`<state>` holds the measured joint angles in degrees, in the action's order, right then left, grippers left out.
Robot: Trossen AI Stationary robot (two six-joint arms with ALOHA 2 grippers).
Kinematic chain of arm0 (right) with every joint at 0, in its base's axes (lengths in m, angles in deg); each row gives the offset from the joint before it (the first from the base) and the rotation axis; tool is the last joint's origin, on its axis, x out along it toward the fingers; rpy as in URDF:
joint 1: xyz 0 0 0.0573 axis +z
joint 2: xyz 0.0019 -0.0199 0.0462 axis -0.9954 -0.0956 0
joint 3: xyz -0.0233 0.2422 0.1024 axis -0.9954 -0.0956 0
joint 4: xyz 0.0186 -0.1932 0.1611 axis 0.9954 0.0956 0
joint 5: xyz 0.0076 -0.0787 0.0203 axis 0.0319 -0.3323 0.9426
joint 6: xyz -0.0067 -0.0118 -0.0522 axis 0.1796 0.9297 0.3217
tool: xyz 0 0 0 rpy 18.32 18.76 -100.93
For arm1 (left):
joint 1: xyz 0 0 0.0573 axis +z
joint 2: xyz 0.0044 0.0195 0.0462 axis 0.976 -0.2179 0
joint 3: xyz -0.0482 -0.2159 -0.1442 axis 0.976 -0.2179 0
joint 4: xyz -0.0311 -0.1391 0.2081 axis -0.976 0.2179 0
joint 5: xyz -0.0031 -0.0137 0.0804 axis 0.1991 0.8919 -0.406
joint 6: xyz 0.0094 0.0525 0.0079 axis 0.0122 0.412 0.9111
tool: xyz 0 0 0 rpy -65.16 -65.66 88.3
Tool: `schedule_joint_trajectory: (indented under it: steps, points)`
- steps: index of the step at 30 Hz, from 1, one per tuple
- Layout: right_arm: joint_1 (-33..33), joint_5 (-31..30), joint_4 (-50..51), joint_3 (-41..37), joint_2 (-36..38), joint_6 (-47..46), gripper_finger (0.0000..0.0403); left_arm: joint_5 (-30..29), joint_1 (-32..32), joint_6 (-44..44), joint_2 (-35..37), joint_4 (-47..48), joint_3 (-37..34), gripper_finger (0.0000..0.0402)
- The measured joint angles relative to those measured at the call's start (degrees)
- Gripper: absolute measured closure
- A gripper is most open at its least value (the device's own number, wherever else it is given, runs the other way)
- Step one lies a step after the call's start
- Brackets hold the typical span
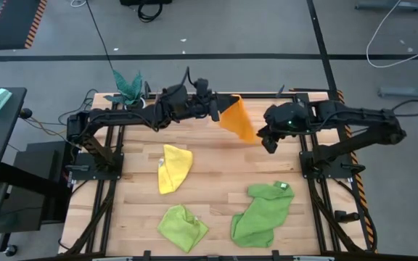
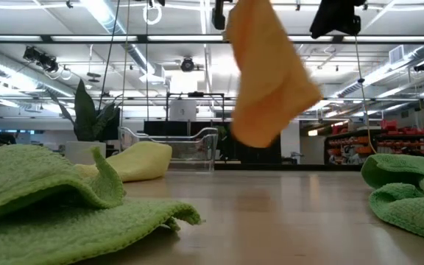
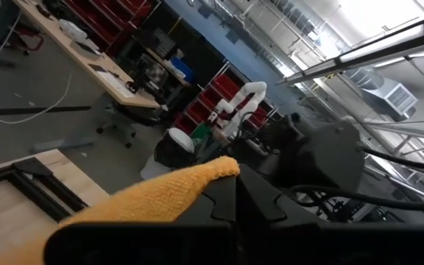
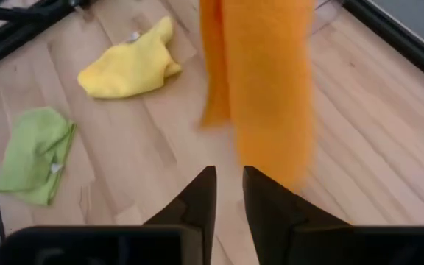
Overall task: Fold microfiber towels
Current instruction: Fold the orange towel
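The orange towel (image 1: 238, 119) hangs in the air over the table's far middle, with my left gripper (image 1: 220, 107) shut on its top. In the low view it dangles (image 2: 267, 73) clear of the wood. My right gripper (image 4: 229, 173) stands open just to the right of the towel (image 4: 263, 81), tipped downward, with nothing between its fingers. The yellow towel (image 1: 174, 167) lies crumpled left of centre. The lime green towel (image 1: 182, 226) lies bunched at the near edge. The larger mid-green towel (image 1: 263, 214), with its white tag (image 1: 281, 186), lies at the near right. My left gripper pinches the orange towel's top end (image 3: 212, 177) between its two shut fingers, coming in about level from the table's left. The towel hangs slack below the fingers, its lower end (image 2: 252, 136) clear of the table. How many layers are pinched cannot be seen.
A teal-leaved plant (image 1: 128, 85) stands at the far left corner. Black frame rails (image 1: 307, 156) run along the table's left and right sides. Bare wood (image 1: 223, 174) shows in the table's middle, below the hanging towel.
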<state>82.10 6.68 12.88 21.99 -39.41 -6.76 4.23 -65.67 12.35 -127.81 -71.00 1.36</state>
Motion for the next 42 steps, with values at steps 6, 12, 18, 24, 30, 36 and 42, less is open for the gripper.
schedule_joint_trajectory:
  steps: [6,12,18,24,30,36,42]
  points:
    - [0.57,-1.73,-1.16,2.23,-1.99,-2.14,0.0307,0.09,0.11,-0.01,0.0,-0.02,0.0,0.0399]
    - [3.55,-1.65,-9.03,2.23,-5.12,-2.38,0.0309,0.61,0.09,-0.02,0.0,-0.24,0.0,0.0399]
    - [3.6,-2.39,-9.71,2.23,-7.16,-5.23,0.0309,0.52,0.16,-0.02,0.02,-1.65,0.0,0.0399]
    - [4.22,-2.26,-10.96,2.23,-7.92,-7.02,0.0309,0.48,0.7,0.0,0.02,-2.4,0.0,0.0399]
    - [4.94,-3.19,-13.56,2.23,-7.63,-7.92,0.0309,0.51,1.18,0.05,0.02,-2.55,0.0,0.0399]
    - [4.83,-3.69,-15.65,2.23,-10.02,-7.63,0.0309,0.51,1.23,0.09,0.02,-3.18,0.0,0.0399]
    - [3.57,-4.59,-13.52,2.23,-12.19,-6.89,0.0309,1.16,1.23,2.09,0.07,-2.02,2.61,0.0399]
